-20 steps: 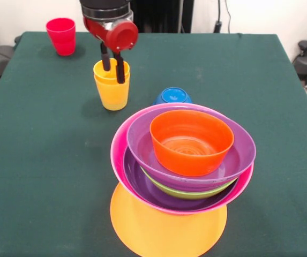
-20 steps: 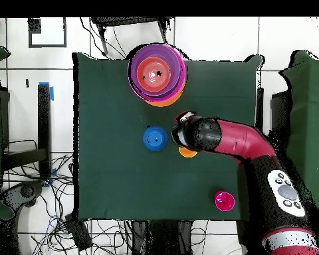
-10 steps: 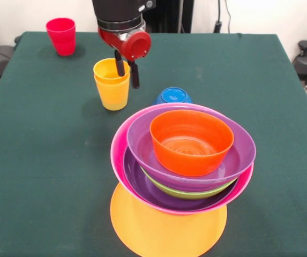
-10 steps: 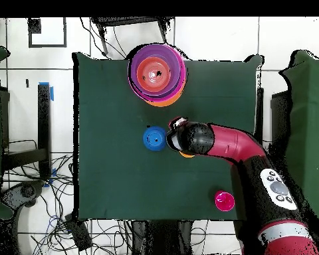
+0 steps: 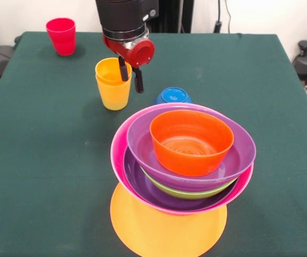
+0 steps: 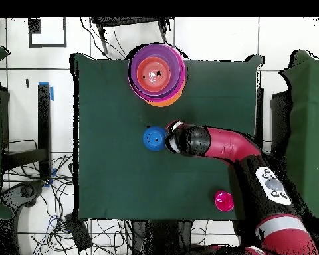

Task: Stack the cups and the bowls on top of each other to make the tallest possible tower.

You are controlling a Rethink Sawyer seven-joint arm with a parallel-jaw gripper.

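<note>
I see my gripper (image 5: 130, 75) hanging above the table (image 5: 40, 150) with its two black fingers (image 5: 138, 80) fully parted and nothing between them. One finger shows in front of the right rim of the yellow cups (image 5: 113, 84), two nested together; I cannot tell whether it touches them. The small blue bowl (image 5: 172, 96) sits upside down just right of the gripper. Nearer the camera stands the tower (image 5: 182, 160): an orange bowl (image 5: 168, 227) upside down, pink, purple and green bowls on it, a red-orange bowl (image 5: 192, 142) on top. The red cup (image 5: 61, 36) stands apart at the far left corner. Overhead, my arm hides the yellow cups.
</note>
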